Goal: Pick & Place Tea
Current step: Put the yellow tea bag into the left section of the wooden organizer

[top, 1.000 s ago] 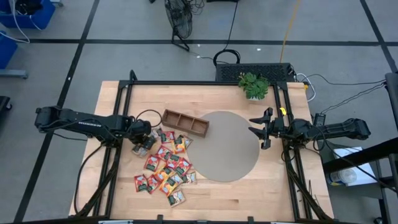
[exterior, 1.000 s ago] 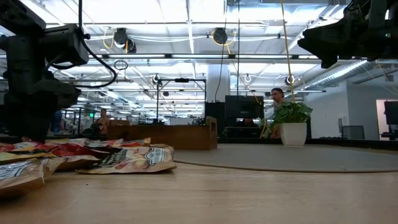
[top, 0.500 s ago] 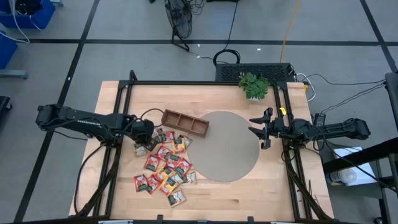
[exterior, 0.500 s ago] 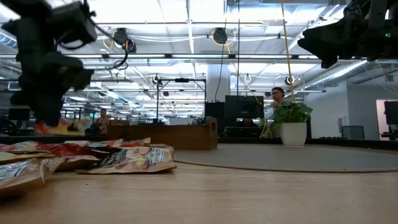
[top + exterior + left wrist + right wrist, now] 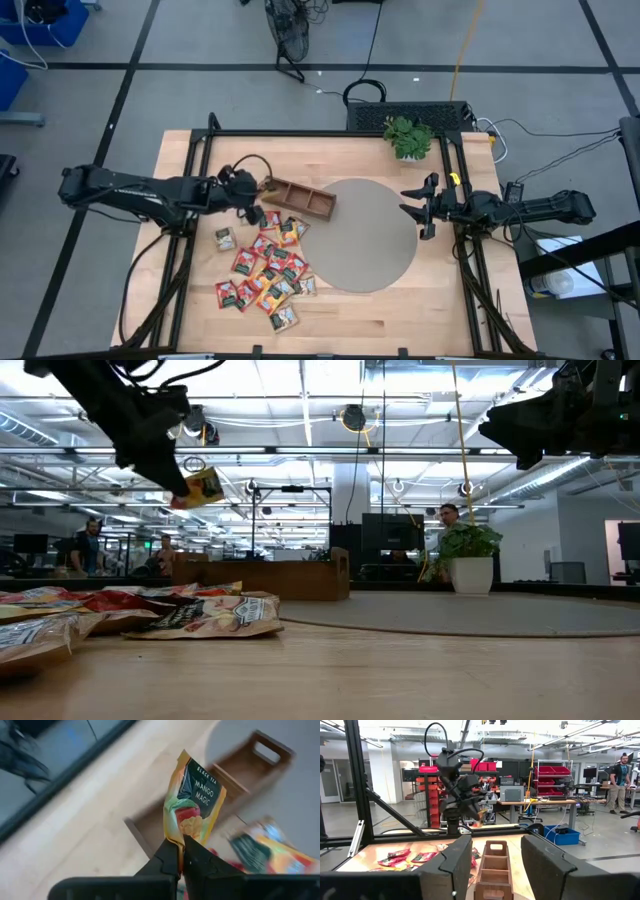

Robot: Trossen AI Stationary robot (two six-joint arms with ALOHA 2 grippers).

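Mango Magic tea sachet (image 5: pixel 192 802) hangs pinched by 1 corner in my left gripper (image 5: pixel 181 851), jaws clamped on it, lifted just short of the wooden compartment tray (image 5: pixel 298 197). I judge this the carry step; next I must centre over 1 compartment and release. My right gripper (image 5: pixel 423 207) waits part open over the round mat (image 5: pixel 368 240).

Glossy printed sachet (image 5: pixel 192 800) (creased foil-like paper), matt wooden tray (image 5: pixel 298 197), pale wood-grain table (image 5: pixel 450 310)
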